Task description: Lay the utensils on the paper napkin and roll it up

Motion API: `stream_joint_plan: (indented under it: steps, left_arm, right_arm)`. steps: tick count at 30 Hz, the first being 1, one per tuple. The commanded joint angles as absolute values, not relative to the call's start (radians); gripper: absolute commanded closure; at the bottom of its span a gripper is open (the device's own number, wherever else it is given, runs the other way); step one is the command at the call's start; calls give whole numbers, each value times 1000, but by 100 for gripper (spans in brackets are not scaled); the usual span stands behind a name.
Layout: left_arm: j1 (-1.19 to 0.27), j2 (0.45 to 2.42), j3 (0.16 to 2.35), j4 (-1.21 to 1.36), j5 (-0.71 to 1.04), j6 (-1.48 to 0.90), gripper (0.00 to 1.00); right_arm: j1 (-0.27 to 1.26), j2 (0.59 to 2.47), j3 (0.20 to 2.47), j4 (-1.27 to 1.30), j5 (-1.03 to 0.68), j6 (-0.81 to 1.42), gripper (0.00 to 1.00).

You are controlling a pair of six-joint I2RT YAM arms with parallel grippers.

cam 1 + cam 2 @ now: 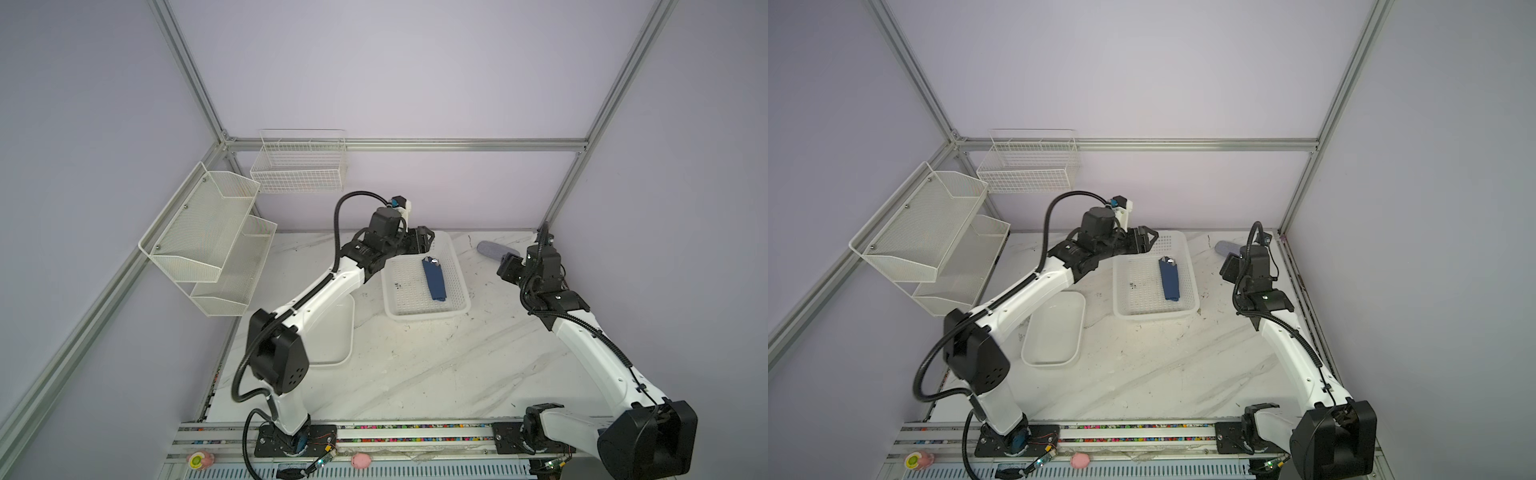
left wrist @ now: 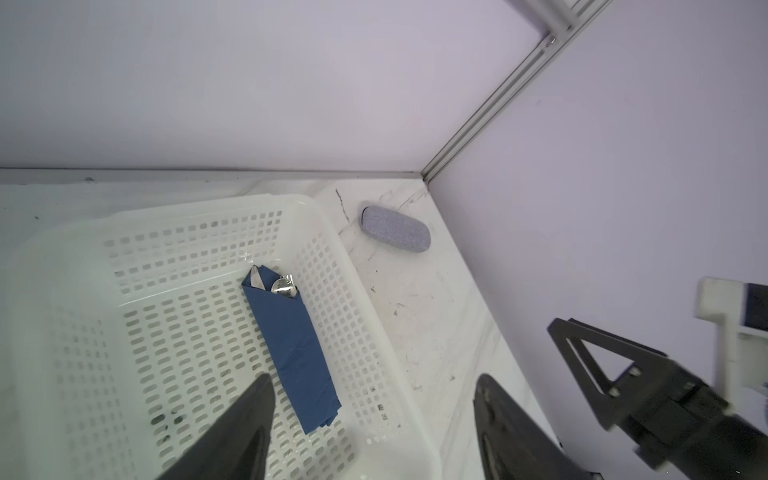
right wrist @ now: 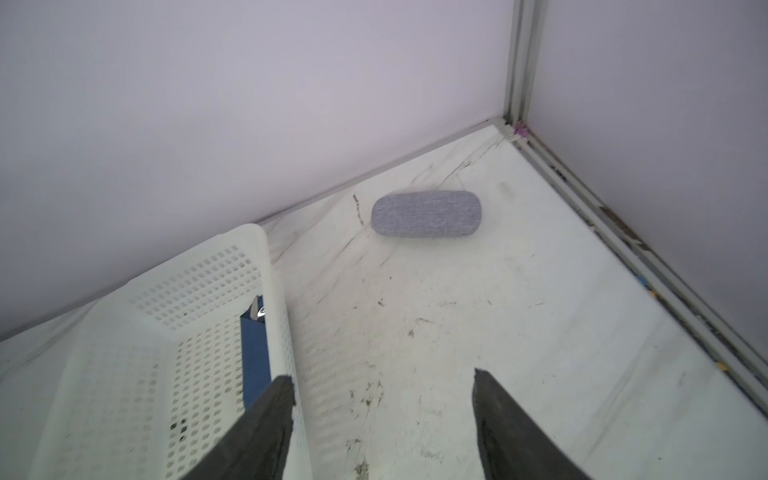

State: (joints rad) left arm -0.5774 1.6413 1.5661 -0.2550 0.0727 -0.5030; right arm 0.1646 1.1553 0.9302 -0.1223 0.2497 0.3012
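Two claws, and neither grips anything. The left claw (image 2: pixel 374 380) hangs with its jaws spread wide above the white perforated plastic basket (image 2: pixel 208 203). The right claw (image 3: pixel 380 376) is spread just as wide over the marbled white bench (image 3: pixel 457 311), just outside the basket's side wall, with the grey-blue oblong fabric case (image 3: pixel 426 214) well beyond it.

From where I stand, the rolling looks done. The navy-blue paper napkin (image 2: pixel 291 353) lies as a slim, flattish roll on the basket floor, lengthwise and close to the wall on the right arm's side. Nothing touches it.

The silver metal utensils (image 2: pixel 283 286) are tucked inside. Only a rounded spoon bowl and a pointed tip show, at the end with the slanted fold. I cannot make out the fork. At the other end the paper's layers sit a little loose and stepped.

I'd guess the next move is only a retreat. Both arms need to draw up and away without catching the basket rim or nudging the roll, since those loose layers could spring open.
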Motion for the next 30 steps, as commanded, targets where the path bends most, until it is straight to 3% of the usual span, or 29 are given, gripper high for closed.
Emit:
stream_joint_plan:
  steps: [1,6,9,15,22,30]
  left_arm:
    - [-568,1511,1298,-123,-141,-314,1]
    - [-497,1257,1000,-83,-387,-250,1]
    - [-445,1156,858,-49,-487,-220,0]
    - [-286,1078,660,6,-527,-178,0]
    - [-148,1113,487,247,-445,-145,1]
    - [-77,1302,411,552,-371,-66,0]
  right_arm:
    - [167,1136,774,126,391,180,31]
    - [165,1151,601,402,549,126,25]
    - [164,1202,545,531,505,80,25]
    - [161,1337,474,771,435,24,25]
    - [156,1528,438,1054,400,-56,25]
    - [118,1622,453,1209,181,-72,25]
